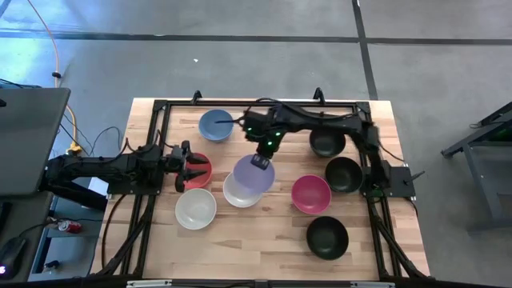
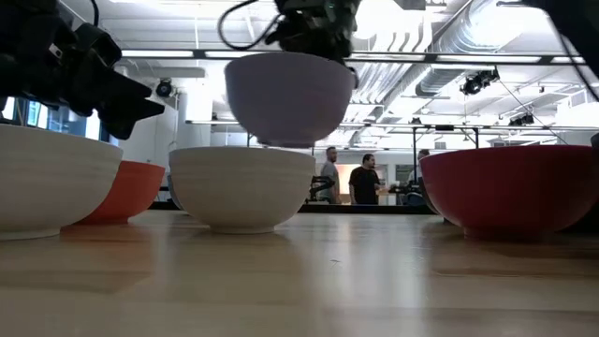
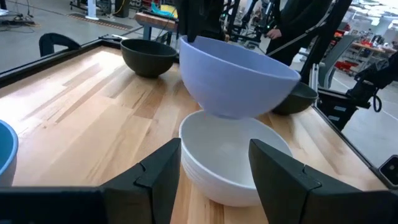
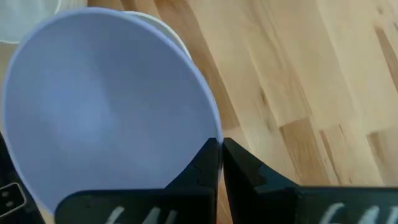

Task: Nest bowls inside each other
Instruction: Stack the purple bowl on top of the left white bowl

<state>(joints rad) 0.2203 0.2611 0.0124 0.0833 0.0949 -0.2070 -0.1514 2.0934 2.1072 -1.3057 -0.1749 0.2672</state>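
The wooden table is seen to carry bowls set close together. The right gripper is clamped on the rim of the lavender bowl, which is held tilted in the air just above a white bowl. The left gripper is held with fingers apart over the red-pink bowl, near the white bowl.

No readable text, labels, brands or numbers on bowls, table or arms.
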